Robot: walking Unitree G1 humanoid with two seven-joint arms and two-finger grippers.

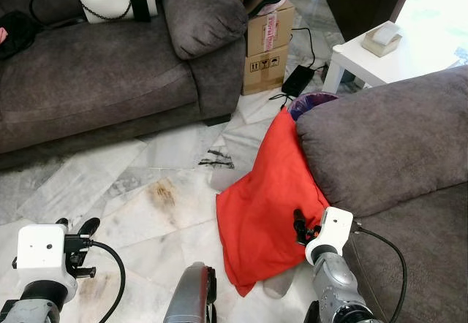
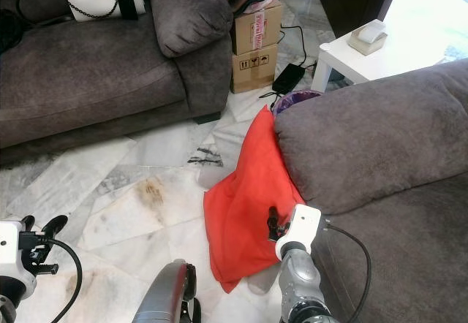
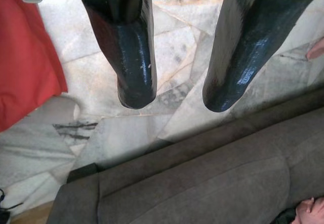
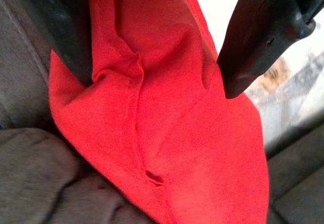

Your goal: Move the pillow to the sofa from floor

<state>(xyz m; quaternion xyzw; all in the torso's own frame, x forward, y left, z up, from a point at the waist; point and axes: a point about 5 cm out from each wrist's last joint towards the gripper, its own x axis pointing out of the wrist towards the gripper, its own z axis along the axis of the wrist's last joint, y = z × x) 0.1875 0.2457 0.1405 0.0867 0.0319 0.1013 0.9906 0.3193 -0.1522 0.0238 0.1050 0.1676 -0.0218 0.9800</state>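
While right gripper [image 4: 157, 67] sits spread, black fingers [image 4: 253, 36] straddling raised fold of soft red fabric pillow [image 1: 267, 206], nothing pinched yet. Pillow stands on pale marble floor [image 1: 146, 213], leaning against arm of near grey plush sofa [image 1: 395, 140]. Left gripper [image 3: 177, 89] spread too, idle above floor, pointing toward far grey sofa [image 1: 95, 74]. Judgement: push deeper so fold reaches well between fingers, close firmly on thick bunch not thin edge, lift straight up clear of sofa arm before swinging onto seat
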